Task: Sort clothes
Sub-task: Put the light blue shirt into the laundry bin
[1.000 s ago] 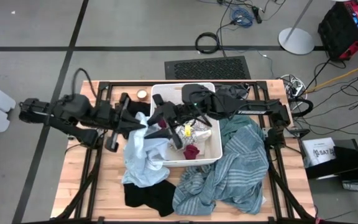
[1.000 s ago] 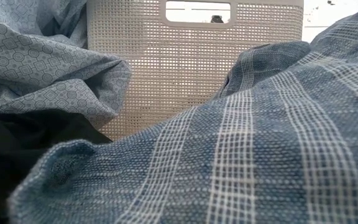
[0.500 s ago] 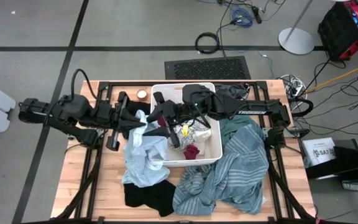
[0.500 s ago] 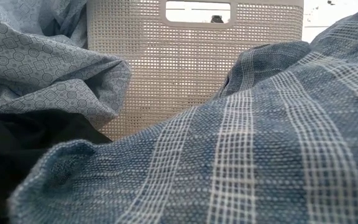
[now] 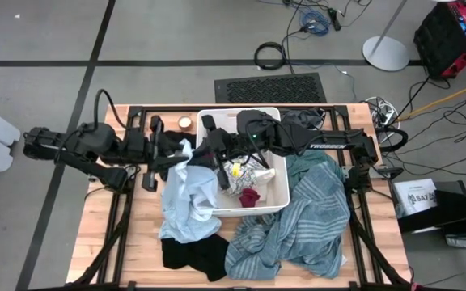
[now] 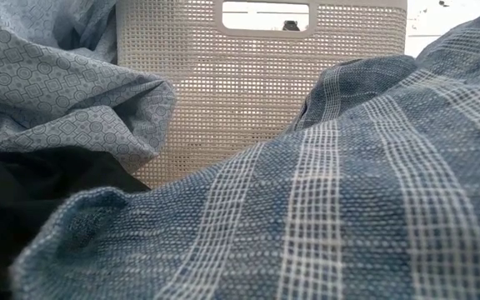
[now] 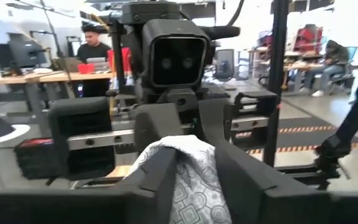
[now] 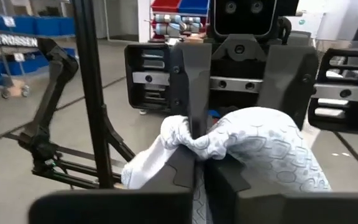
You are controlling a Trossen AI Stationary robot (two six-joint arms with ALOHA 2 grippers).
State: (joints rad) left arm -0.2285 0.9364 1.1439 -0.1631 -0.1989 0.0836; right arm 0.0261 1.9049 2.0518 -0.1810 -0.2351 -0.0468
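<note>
The light blue patterned garment hangs between my two grippers above the table's left half. Its lower part lies on the table and against the left wall of the white bin. My right gripper reaches level over the bin from the right and is shut on the garment's bunched top. Facing it from the left, my left gripper is open, with the same bunch between its fingers. A white patterned piece and a magenta one lie in the bin. My right gripper pinches a bunched fold at the garment's top between its two fingers, coming level from the table's right side. The cloth bulges over the fingertips and hangs slack below them. My left gripper's open fingers flank the same bunch, which lies against their inner sides.
A large teal-grey striped garment spreads over the table's right and near part, and fills the foreground in the low view. A black garment lies near the front edge. Dark cloth lies to the left of the bin and beside its back right corner.
My right gripper has shut on the top of the light blue garment, and my left gripper has opened around it. Both hands have stayed in place, each turning a little at the wrist. The garment hangs much as before.
</note>
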